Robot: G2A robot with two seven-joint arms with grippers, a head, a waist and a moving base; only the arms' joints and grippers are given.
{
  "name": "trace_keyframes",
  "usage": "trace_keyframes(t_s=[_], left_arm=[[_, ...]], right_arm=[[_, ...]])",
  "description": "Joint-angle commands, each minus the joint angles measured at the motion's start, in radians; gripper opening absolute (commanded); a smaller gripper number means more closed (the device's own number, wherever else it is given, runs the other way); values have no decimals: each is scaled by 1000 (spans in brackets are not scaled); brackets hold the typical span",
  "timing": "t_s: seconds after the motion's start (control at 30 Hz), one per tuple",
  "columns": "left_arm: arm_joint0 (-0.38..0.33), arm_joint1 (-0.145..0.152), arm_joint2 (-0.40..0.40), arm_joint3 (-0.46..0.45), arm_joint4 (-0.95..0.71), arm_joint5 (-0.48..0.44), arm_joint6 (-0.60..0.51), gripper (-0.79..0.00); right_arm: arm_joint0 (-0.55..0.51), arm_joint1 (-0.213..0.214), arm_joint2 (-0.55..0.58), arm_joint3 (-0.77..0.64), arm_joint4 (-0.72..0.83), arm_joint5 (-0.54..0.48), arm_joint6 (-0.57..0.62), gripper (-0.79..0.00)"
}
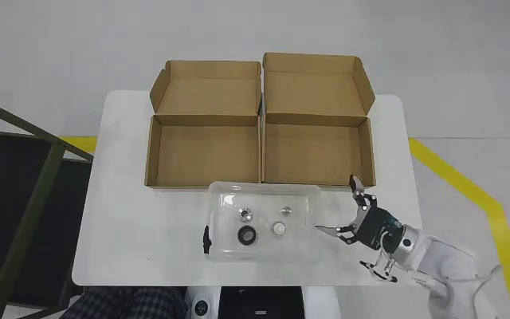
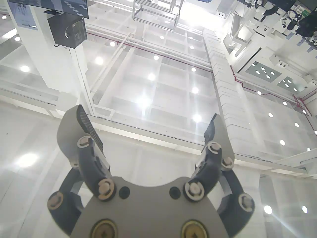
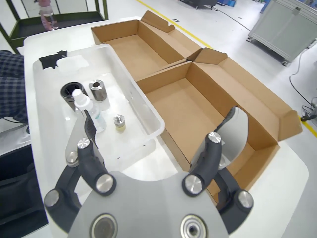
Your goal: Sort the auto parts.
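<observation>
A clear plastic tray [image 1: 307, 239] [image 3: 138, 92] holds several parts: a black ringed cylinder [image 1: 248, 235] [image 3: 69, 92], a grey metal cylinder [image 1: 246, 212] [image 3: 98, 90], a small white-capped spray bottle [image 1: 279, 229] [image 3: 85, 105] and a small metal fitting [image 1: 287, 210] [image 3: 119, 122]. My right gripper [image 1: 335, 204] [image 3: 161, 115] hangs open just off the tray's right end, holding nothing. Behind the tray lie two open cardboard boxes, left [image 1: 203, 151] [image 3: 138, 48] and right [image 1: 316, 151] [image 3: 188, 105], both bare inside. My left gripper [image 2: 147, 115] is open and points up at the ceiling.
The white table [image 1: 119, 199] has free room to the left and right of the tray. A patch of black tape [image 1: 206, 238] [image 3: 50, 59] sticks to the tray's left end. A green cart [image 3: 57, 20] stands off the table's left side.
</observation>
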Motion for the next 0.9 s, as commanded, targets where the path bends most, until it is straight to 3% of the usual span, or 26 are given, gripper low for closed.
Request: trace_keyframes(t_s=[0.0, 0.5, 0.87], left_arm=[[0, 0, 0, 0, 0, 0, 0, 0], [0, 0, 0, 0, 0, 0, 0, 0], [0, 0, 0, 0, 0, 0, 0, 0]], right_arm=[[8, 2, -27, -12, -5, -14, 32, 0], [119, 7, -262, -16, -88, -39, 239, 0], [190, 8, -360, 38, -94, -24, 328, 0]])
